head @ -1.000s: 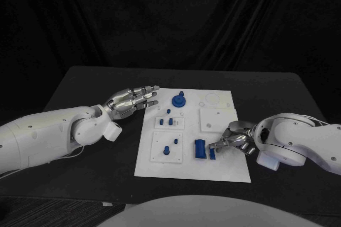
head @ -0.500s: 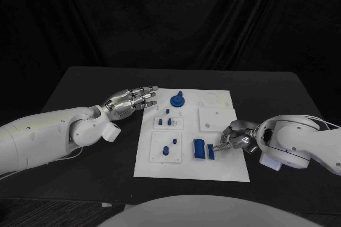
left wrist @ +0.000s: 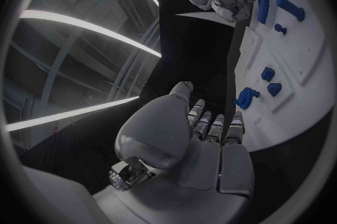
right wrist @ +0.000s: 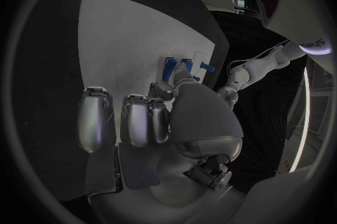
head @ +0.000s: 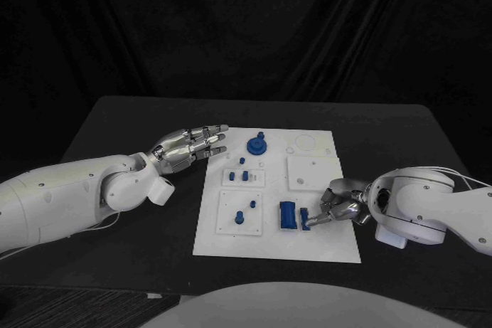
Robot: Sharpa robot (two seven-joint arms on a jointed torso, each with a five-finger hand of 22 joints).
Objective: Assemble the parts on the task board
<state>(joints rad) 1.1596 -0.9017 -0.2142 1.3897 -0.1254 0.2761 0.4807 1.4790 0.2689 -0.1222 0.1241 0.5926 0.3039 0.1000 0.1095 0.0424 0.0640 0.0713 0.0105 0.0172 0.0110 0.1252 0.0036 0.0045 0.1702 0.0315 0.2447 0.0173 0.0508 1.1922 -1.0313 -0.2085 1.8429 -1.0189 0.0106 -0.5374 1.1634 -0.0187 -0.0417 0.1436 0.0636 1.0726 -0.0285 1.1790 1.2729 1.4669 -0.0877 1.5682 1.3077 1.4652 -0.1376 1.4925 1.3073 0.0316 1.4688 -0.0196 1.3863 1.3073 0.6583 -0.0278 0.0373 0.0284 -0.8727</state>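
The white task board (head: pixel 308 246) lies in the middle of the table. A blue knob (head: pixel 257 143) stands at its far end, and small blue pegs (head: pixel 243 176) sit in the left inset plates. A wide blue block (head: pixel 289 215) and a narrow blue block (head: pixel 306 219) stand side by side near the right edge. My right hand (head: pixel 339 206) reaches in from the board's right side, and one extended finger touches the narrow blue block (right wrist: pixel 169 69), with the other fingers curled. My left hand (head: pixel 190 146) hovers open, fingers spread, just off the board's left edge by the knob (left wrist: pixel 246 97).
A raised white square plate (head: pixel 311 171) and a ring outline (head: pixel 306 141) occupy the board's far right part. Black table (head: pixel 143 114) surrounds the board on all sides. My left forearm (head: pixel 72 196) lies over the table's left half.
My right hand has shifted slightly toward the blocks. The left hand has not moved.
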